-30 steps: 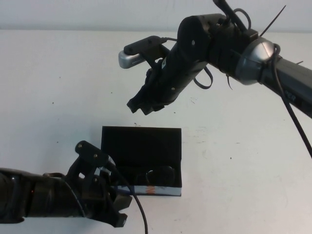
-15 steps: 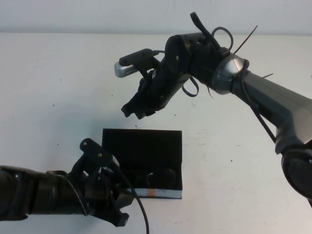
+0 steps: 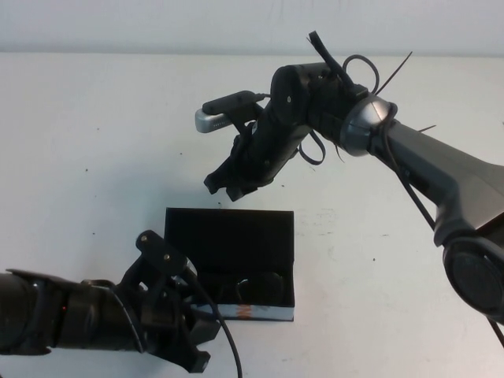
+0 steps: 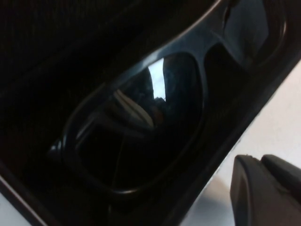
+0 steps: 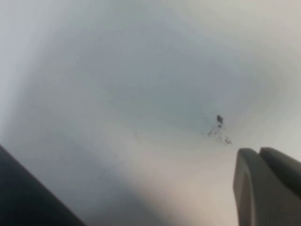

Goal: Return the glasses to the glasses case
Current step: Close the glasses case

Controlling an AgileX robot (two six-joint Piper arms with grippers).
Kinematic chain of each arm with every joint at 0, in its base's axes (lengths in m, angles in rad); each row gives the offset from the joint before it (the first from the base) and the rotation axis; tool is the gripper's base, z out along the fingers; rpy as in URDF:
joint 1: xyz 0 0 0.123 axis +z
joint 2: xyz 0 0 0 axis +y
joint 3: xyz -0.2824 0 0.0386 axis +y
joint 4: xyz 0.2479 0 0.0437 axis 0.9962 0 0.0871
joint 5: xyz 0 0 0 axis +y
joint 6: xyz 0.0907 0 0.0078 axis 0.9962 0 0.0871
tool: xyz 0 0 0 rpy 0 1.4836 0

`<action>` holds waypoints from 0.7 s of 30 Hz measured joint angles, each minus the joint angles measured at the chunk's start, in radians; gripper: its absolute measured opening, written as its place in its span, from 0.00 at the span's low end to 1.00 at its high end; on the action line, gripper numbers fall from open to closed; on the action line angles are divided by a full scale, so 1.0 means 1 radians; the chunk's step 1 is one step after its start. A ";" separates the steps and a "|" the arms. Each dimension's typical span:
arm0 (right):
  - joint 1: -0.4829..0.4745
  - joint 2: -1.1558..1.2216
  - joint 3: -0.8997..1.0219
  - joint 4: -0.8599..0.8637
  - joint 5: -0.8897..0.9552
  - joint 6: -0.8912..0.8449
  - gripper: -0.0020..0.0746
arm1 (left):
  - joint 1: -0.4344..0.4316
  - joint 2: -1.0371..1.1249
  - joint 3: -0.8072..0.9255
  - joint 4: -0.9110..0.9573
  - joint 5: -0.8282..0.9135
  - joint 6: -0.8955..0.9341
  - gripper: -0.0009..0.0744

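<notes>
The glasses case (image 3: 253,309) lies open near the table's front, its lid (image 3: 228,232) standing up at the back. The black glasses (image 3: 253,284) lie inside it along the printed front wall. In the left wrist view the glasses (image 4: 141,117) fill the dark case (image 4: 221,153). My left gripper (image 3: 198,350) is shut and empty, low at the case's front left corner; in its own view the left gripper (image 4: 261,160) is over bare table beside the wall. My right gripper (image 3: 222,185) hangs shut and empty just behind the lid, and the right gripper (image 5: 259,153) looks down on white table.
The white table (image 3: 94,118) stretches all round the case. A small dark speck (image 5: 218,125) marks the surface under the right gripper. The right arm (image 3: 409,157) reaches in from the right, above the table behind the case.
The right gripper has sunk a little toward the case's lid, staying shut. The left arm has crept slightly right along the case's front. The glasses and case have not moved.
</notes>
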 joint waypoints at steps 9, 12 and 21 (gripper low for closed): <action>-0.002 0.000 -0.002 0.018 0.082 0.000 0.01 | 0.000 0.029 -0.002 -0.004 0.013 0.006 0.01; -0.002 0.000 -0.002 0.023 0.116 0.000 0.01 | 0.000 0.032 -0.002 -0.009 0.017 0.011 0.01; 0.000 0.000 -0.004 0.082 0.180 -0.014 0.01 | 0.000 0.033 -0.002 -0.009 0.020 0.026 0.01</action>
